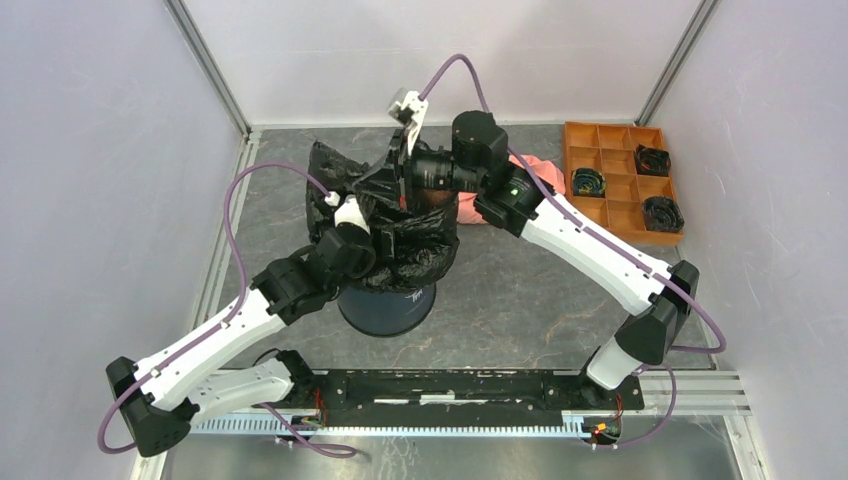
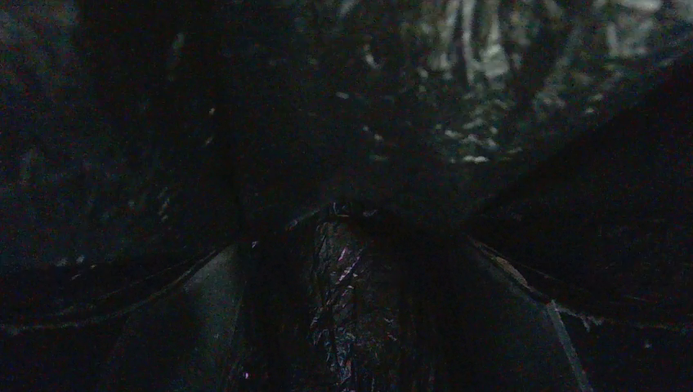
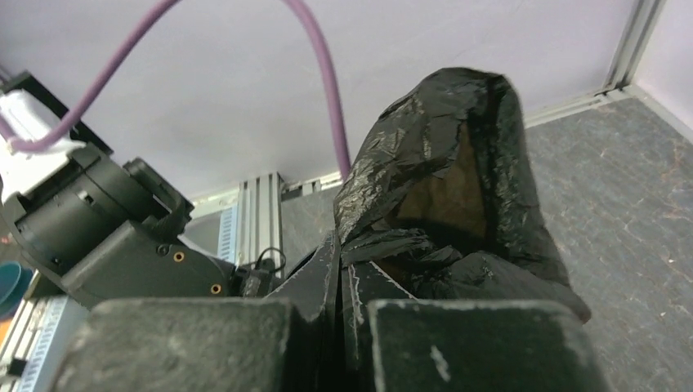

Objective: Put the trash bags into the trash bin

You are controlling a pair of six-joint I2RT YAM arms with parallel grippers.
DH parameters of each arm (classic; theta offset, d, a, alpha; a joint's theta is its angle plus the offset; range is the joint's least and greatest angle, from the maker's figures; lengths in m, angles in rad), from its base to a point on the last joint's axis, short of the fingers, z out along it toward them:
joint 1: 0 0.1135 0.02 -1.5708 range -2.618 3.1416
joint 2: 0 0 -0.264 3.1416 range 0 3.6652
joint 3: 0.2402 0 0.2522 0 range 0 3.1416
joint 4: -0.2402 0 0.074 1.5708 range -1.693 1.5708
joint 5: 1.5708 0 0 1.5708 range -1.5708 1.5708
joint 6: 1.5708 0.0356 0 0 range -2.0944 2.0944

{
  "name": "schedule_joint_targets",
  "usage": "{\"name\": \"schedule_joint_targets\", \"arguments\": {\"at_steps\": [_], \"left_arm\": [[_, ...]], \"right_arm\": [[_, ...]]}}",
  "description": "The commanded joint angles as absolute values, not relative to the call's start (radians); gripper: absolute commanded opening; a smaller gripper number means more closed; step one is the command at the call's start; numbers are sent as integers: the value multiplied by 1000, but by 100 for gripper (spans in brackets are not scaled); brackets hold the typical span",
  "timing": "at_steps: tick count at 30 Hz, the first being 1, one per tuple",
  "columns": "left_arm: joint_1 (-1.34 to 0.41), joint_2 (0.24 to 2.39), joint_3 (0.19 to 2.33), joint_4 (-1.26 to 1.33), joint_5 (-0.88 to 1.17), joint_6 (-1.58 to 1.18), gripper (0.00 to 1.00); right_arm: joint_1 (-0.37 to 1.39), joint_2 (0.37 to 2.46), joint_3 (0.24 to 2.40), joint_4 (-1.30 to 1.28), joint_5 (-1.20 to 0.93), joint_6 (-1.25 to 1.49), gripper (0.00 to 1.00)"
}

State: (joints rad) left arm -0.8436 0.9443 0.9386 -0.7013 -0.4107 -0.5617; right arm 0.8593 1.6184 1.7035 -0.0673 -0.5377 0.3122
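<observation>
- Right wrist view: the right gripper has its fingers pressed nearly together, pinching a fold of the glossy black trash bag. The bag rises in a crumpled peak just beyond the fingertips.
- Left wrist view: the left gripper is buried among dark, wrinkled plastic. The picture is too dim to tell whether its fingers are spread or closed.
- Top external view: the left arm reaches from the near left down into the bag, while the right arm comes in from the right and holds the bag's far edge.
- The bag is draped over the top of the navy trash bin, which stands upright mid-table, its white mark facing the arms' bases.
- A salmon-pink cloth lies just to the right of the bag.
- An orange compartment tray sits at the far right, well apart from the bin, with dark round items in three compartments.
</observation>
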Motion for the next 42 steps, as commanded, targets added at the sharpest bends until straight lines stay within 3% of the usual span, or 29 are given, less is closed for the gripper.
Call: {"name": "schedule_joint_targets", "arguments": {"at_steps": [1, 9, 19, 26, 31, 37, 42], "left_arm": [[-838, 933, 933, -719, -470, -607, 98], [-838, 838, 1095, -738, -306, -533, 100], [-838, 718, 1278, -745, -133, -513, 100], [-838, 790, 1221, -545, 381, -461, 100], [-839, 855, 1192, -594, 294, -375, 100], [-839, 916, 1165, -628, 132, -367, 92], [-839, 910, 1169, -684, -47, -407, 59]], "right_arm": [[889, 1606, 1694, -154, -546, 206, 1], [869, 1549, 1730, -236, -311, 224, 1], [849, 1510, 1689, -194, -315, 273, 1], [849, 1506, 1684, -179, -334, 295, 1], [850, 1495, 1671, -167, -335, 301, 1], [850, 1500, 1664, -160, -333, 299, 1], [849, 1508, 1659, -147, -341, 304, 1]]}}
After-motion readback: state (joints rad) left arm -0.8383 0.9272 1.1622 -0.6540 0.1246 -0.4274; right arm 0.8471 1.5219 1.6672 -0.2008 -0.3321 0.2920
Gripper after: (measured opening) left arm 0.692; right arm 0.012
